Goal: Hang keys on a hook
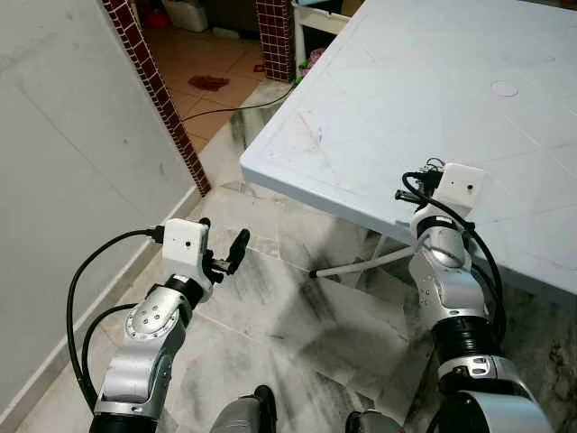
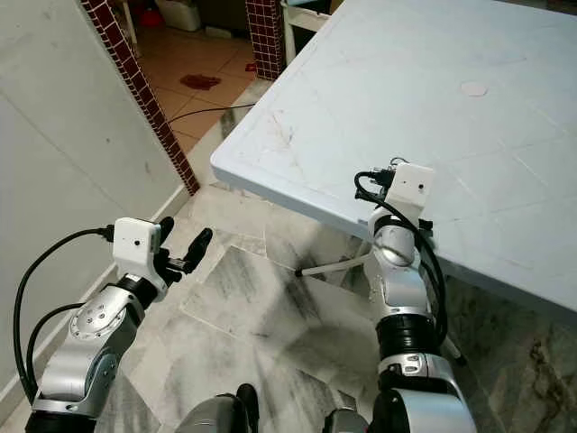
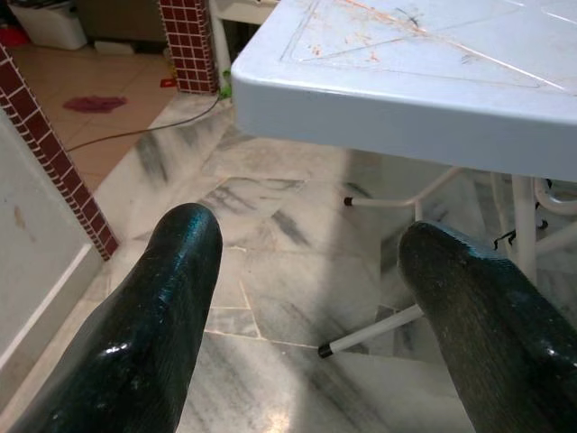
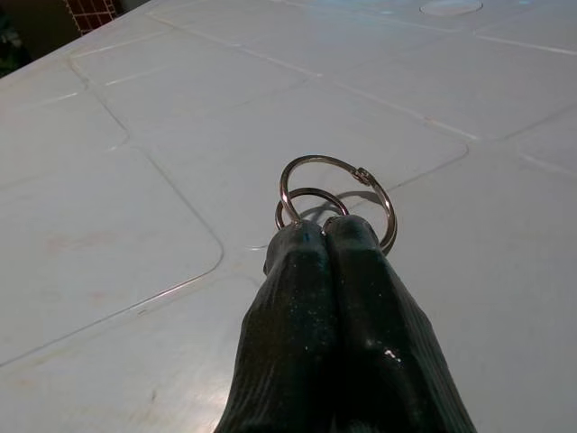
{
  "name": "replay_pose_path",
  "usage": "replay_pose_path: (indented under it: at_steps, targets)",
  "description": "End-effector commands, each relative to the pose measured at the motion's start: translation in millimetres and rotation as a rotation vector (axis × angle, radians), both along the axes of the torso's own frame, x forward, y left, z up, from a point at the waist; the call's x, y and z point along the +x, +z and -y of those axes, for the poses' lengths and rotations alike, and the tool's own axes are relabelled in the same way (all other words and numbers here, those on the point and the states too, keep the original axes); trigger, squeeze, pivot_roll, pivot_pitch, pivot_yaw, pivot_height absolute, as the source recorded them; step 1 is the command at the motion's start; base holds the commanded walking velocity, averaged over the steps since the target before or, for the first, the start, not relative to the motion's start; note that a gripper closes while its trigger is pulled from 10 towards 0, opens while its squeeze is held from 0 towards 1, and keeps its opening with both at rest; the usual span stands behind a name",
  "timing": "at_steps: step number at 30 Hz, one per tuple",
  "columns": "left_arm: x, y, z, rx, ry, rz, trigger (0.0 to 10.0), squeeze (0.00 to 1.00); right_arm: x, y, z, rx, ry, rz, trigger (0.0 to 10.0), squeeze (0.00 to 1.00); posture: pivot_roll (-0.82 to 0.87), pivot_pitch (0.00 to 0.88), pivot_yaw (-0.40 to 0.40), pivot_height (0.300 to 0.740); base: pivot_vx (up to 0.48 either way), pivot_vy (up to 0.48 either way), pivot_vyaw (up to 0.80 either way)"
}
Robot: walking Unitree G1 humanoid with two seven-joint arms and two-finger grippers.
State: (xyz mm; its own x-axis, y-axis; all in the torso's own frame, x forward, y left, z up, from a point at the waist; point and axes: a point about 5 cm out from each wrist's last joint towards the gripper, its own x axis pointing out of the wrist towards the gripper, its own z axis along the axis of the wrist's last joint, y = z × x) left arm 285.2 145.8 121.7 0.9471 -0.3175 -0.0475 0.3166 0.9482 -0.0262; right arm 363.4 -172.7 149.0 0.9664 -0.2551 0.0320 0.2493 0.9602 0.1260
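Key rings [image 4: 335, 203] sit pinched in the right gripper [image 4: 325, 236], fingers closed, at frame centre above the bench [image 4: 135, 162]; left gripper [image 3: 306, 262] spread, empty. Keep that pinch firm while seeking a hook.

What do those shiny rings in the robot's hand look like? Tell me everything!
The key rings are two thin, silvery metal loops, a small one linked with a bigger one. The bigger ring has a little joint at its top right where it would open. No keys are visible hanging from them. The right gripper has its jaws shut on their lower edge, so they stand out past the black fingertips. They are held just above the pale plastic table and cast a faint shadow on it.
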Motion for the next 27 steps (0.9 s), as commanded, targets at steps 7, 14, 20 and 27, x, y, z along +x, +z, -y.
replay_pose_path:
  at_steps: [7,14,20,27]
  targets:
    - [0.3,-2.1,-5.7,0.027,0.019,-0.007,10.0,0.00,-11.8,-39.2,-13.9,0.143,-0.011,-0.140,0.0,0.00,0.05,0.199,0.134,0.740,0.000,0.000,0.00]
    - [0.5,-1.9,-6.0,0.028,0.024,-0.003,10.0,0.00,-14.4,-11.4,-17.8,0.099,-0.008,0.073,0.0,0.00,0.05,0.197,0.134,0.740,0.000,0.000,0.00]
    - [1.2,-2.0,-5.2,0.028,0.022,-0.002,10.0,0.00,-13.3,19.4,-21.4,-0.087,0.030,0.218,0.0,0.00,0.05,0.196,0.135,0.740,0.000,0.000,0.00]
    - [2.1,-1.5,-4.4,0.027,0.022,0.000,10.0,0.00,-13.0,48.7,-19.2,-0.210,0.028,0.343,0.0,0.00,0.04,0.197,0.134,0.740,0.000,0.000,0.00]
